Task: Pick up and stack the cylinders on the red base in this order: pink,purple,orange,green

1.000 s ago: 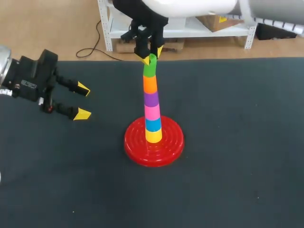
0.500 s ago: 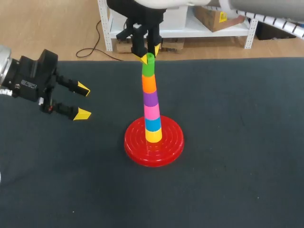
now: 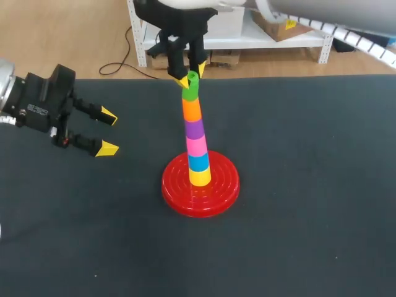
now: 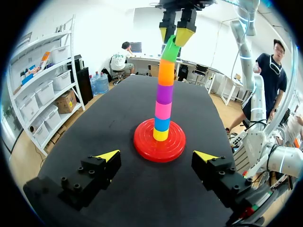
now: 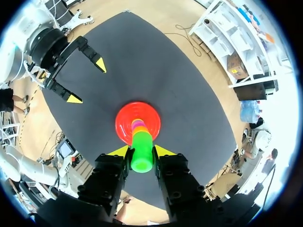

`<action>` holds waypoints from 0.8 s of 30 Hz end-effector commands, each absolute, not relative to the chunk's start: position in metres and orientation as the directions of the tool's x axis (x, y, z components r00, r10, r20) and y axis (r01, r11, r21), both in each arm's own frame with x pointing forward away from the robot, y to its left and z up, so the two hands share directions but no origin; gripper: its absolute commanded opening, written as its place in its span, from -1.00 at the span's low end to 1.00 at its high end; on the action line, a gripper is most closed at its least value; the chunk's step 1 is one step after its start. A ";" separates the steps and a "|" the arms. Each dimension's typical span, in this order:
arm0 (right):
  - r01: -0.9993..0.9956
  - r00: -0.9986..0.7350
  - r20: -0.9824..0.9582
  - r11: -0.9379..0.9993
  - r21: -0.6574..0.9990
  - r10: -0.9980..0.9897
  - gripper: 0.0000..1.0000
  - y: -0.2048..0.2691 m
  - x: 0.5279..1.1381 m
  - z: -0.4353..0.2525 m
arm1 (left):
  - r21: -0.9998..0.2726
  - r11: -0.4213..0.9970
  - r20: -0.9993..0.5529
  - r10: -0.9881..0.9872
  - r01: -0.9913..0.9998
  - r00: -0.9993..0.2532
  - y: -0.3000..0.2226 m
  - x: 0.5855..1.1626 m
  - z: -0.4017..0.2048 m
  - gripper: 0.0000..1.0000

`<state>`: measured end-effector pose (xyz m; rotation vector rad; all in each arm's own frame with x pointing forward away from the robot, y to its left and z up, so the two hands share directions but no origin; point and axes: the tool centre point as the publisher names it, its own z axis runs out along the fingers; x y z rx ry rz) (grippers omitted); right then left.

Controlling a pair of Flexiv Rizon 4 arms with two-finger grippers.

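The right arm's two-finger gripper with yellow tips (image 3: 192,73) sits at the very top of the tower, clenched on the small green plastic cylinder (image 3: 190,88). In the right wrist view the two yellow tips press against that cylinder from opposite sides, with the rest of the tower directly beneath it. The green cylinder is tilted rather than upright, and its lower end meets the orange cylinder (image 3: 192,109) below. Under the orange one come the purple cylinder (image 3: 194,129), the pink cylinder (image 3: 197,146), a blue cylinder (image 3: 199,162) and a yellow cylinder (image 3: 200,177), each touching the next. The yellow one stands at the centre of the round red ridged base (image 3: 173,192), which lies flat on the dark table mat (image 3: 309,185). In the head view the upper part of the column leans slightly toward the robot's left. The left arm's yellow-tipped gripper (image 3: 107,132) is released, its fingers spread wide with nothing between them. It is well apart from the tower on the left side of the mat, and in the left wrist view the red base and column stand ahead of its open fingers.
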<state>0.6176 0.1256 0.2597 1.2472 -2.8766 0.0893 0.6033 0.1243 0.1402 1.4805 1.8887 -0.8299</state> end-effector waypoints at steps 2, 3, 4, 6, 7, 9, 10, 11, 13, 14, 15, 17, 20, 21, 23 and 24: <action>-0.730 -0.684 0.023 0.682 -0.048 -0.729 -1.00 0.124 0.621 0.249 | -0.110 0.184 -0.772 0.603 0.977 -0.201 0.125 0.603 0.139 1.00; -0.729 -0.684 0.020 0.682 -0.051 -0.729 -1.00 0.123 0.620 0.251 | -0.110 0.184 -0.772 0.603 0.977 -0.201 0.125 0.603 0.139 1.00; -0.729 -0.684 0.020 0.683 -0.051 -0.729 -1.00 0.122 0.620 0.252 | -0.110 0.184 -0.772 0.603 0.977 -0.201 0.125 0.603 0.139 1.00; -0.728 -0.685 0.017 0.684 -0.053 -0.728 -1.00 0.120 0.618 0.254 | -0.110 0.184 -0.772 0.603 0.977 -0.201 0.125 0.603 0.139 1.00; -0.728 -0.685 0.017 0.683 -0.054 -0.729 -1.00 0.120 0.618 0.255 | -0.110 0.184 -0.772 0.603 0.977 -0.201 0.125 0.603 0.139 1.00; -0.730 -0.683 0.016 0.681 -0.055 -0.730 -1.00 0.119 0.616 0.257 | -0.110 0.184 -0.772 0.603 0.977 -0.201 0.125 0.603 0.139 1.00; -0.732 -0.681 0.018 0.680 -0.054 -0.732 -1.00 0.119 0.616 0.257 | -0.110 0.184 -0.772 0.603 0.977 -0.201 0.125 0.603 0.139 1.00; -0.730 -0.683 0.021 0.681 -0.061 -0.730 -1.00 0.120 0.616 0.258 | -0.110 0.184 -0.772 0.603 0.977 -0.201 0.125 0.603 0.139 1.00; -0.733 -0.680 0.021 0.678 -0.063 -0.733 -1.00 0.121 0.616 0.258 | -0.110 0.184 -0.772 0.603 0.977 -0.201 0.125 0.603 0.139 1.00; -0.732 -0.681 0.027 0.678 -0.068 -0.732 -1.00 0.122 0.616 0.257 | -0.110 0.184 -0.772 0.603 0.977 -0.201 0.125 0.603 0.139 1.00; -0.732 -0.681 0.027 0.678 -0.070 -0.732 -1.00 0.123 0.617 0.257 | -0.110 0.184 -0.772 0.603 0.977 -0.201 0.125 0.603 0.139 1.00; -0.737 -0.675 0.026 0.672 -0.074 -0.738 -1.00 0.125 0.617 0.255 | -0.110 0.184 -0.772 0.603 0.977 -0.201 0.125 0.603 0.139 1.00; -0.737 -0.674 0.021 0.671 -0.078 -0.738 -1.00 0.126 0.618 0.255 | -0.110 0.184 -0.772 0.603 0.977 -0.201 0.125 0.603 0.139 1.00; -0.737 -0.674 0.021 0.671 -0.079 -0.738 -1.00 0.127 0.618 0.255 | -0.110 0.184 -0.772 0.603 0.977 -0.201 0.125 0.603 0.139 1.00; -0.737 -0.674 0.013 0.671 -0.083 -0.739 -1.00 0.127 0.618 0.255 | -0.110 0.184 -0.772 0.603 0.977 -0.201 0.125 0.603 0.139 1.00; -0.737 -0.673 0.005 0.670 -0.093 -0.739 -1.00 0.127 0.618 0.255 | -0.110 0.184 -0.772 0.603 0.977 -0.201 0.125 0.603 0.139 1.00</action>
